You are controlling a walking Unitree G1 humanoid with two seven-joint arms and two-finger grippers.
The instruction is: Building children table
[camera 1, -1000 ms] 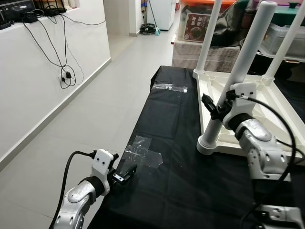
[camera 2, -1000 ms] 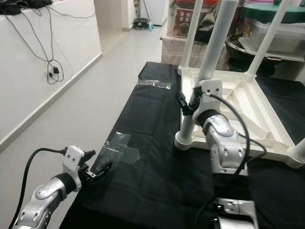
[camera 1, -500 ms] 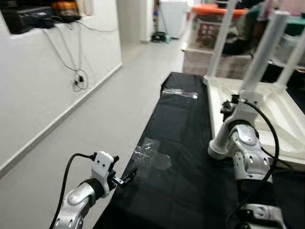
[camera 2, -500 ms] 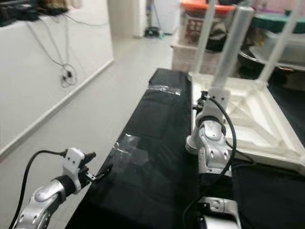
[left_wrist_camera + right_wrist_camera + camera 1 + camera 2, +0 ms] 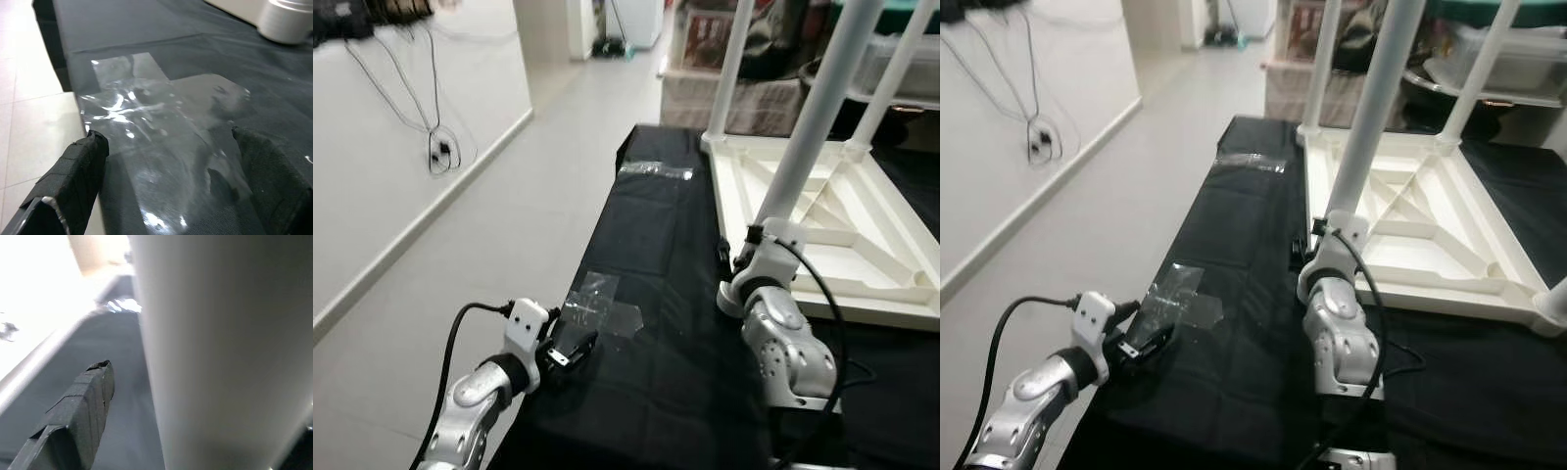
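- Our right gripper [image 5: 736,262] sits against the near leg [image 5: 808,132] of the upturned white table [image 5: 822,245], low down by the leg's foot; in the right wrist view one black finger [image 5: 78,416] lies beside the leg, and we cannot tell whether the fingers are clamped.
- The table rests legs-up on the black cloth [image 5: 666,294].
- Our left gripper [image 5: 570,352] hovers at the cloth's near left edge, fingers spread apart, well apart from the table.
- Clear tape [image 5: 161,122] lies on the cloth just ahead of it.
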